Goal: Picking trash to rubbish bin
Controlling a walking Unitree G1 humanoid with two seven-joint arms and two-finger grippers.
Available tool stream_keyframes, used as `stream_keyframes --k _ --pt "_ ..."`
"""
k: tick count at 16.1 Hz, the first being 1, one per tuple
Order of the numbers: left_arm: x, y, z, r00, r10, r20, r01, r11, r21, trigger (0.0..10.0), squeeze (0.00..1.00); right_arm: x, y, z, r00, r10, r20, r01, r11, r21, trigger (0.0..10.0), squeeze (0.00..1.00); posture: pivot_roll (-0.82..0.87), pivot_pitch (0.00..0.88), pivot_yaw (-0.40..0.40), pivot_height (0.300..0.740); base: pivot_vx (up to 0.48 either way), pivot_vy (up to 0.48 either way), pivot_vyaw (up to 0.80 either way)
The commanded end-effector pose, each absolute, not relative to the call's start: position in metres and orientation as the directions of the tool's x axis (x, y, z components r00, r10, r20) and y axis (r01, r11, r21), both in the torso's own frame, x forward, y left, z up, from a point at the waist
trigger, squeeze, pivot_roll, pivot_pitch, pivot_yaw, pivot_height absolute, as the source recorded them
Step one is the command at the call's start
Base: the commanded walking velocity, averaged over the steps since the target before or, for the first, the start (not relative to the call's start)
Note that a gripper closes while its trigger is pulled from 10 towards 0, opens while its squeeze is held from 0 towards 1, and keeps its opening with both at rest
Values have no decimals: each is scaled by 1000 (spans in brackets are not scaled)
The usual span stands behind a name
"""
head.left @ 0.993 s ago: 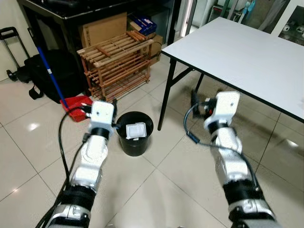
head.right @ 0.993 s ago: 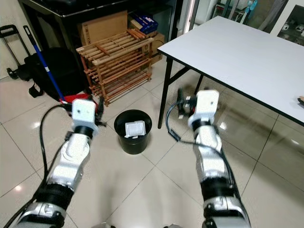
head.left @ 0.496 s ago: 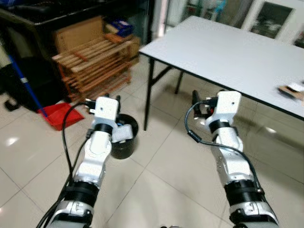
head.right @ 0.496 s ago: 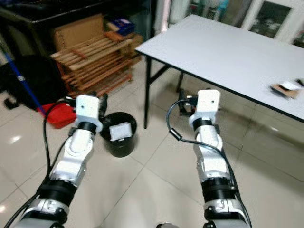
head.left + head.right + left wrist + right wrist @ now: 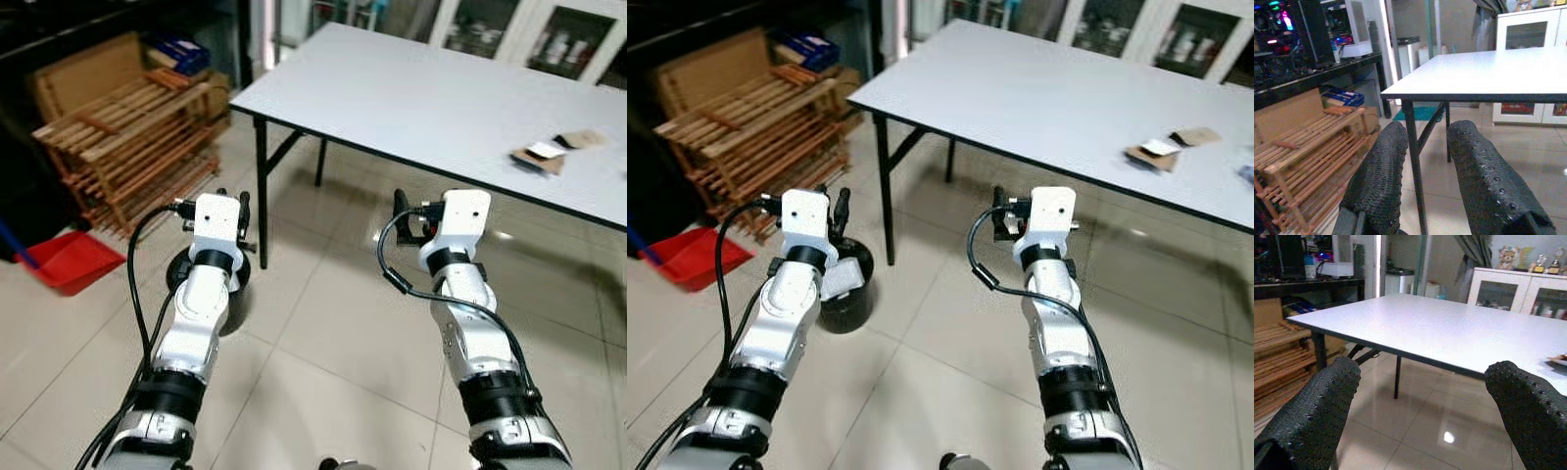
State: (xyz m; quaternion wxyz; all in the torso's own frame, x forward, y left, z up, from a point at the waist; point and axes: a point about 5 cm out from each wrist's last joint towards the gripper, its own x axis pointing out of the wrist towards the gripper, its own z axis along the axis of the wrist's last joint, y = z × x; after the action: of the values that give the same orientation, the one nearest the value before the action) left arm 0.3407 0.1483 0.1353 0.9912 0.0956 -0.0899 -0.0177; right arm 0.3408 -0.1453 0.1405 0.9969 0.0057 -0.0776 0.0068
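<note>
Nearest, two jointed silver arms reach forward over glossy pale floor tiles (image 5: 333,323), black cables looping along them. The left gripper (image 5: 1425,171) holds its two stubby, dimpled black rubber fingers (image 5: 1378,181) a narrow gap apart with nothing between them. The right gripper (image 5: 1420,416) has its textured fingers (image 5: 1317,406) spread wide, also empty.

Just beyond and partly behind the left forearm, a small round black rubbish bin (image 5: 844,299) stands on the tiles near the table leg, a flat white squarish piece of trash (image 5: 847,275) lying in its mouth.

Further on is a long rectangular table (image 5: 421,98) with a smooth white top and thin black metal legs; a few flat brown and white scraps (image 5: 549,152) rest near its front edge. To the left stand a slatted wooden rack (image 5: 127,137) and a red plastic dustpan (image 5: 64,259), with cardboard boxes (image 5: 83,69) behind.
</note>
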Motion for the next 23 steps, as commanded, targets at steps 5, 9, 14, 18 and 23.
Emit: stream_keyframes --k 5,9,14,18,23 --pt "341 146 143 978 -66 198 20 974 225 10000 0 339 -151 141 989 -12 150 10 1000 10 10000 0 -8 0 -60 740 0 0 -800" --pt "344 154 143 981 -11 193 -29 979 203 10000 0 338 -148 140 989 -7 145 6 1000 9 10000 0 -7 0 -66 740 0 -360 -800" --pt "342 151 141 983 -31 182 -10 974 225 10000 0 339 -147 140 990 0 143 -1 1000 9 10000 0 -4 0 -68 740 0 0 -800" --pt "343 150 140 982 -40 182 0 976 216 10000 0 340 -146 140 989 17 145 -19 1000 14 10000 0 -4 0 -68 740 0 0 -800" --pt "341 146 143 978 -51 200 14 983 184 10000 0 338 -141 140 987 40 153 -42 999 12 10000 0 -6 0 -68 740 0 0 -113"
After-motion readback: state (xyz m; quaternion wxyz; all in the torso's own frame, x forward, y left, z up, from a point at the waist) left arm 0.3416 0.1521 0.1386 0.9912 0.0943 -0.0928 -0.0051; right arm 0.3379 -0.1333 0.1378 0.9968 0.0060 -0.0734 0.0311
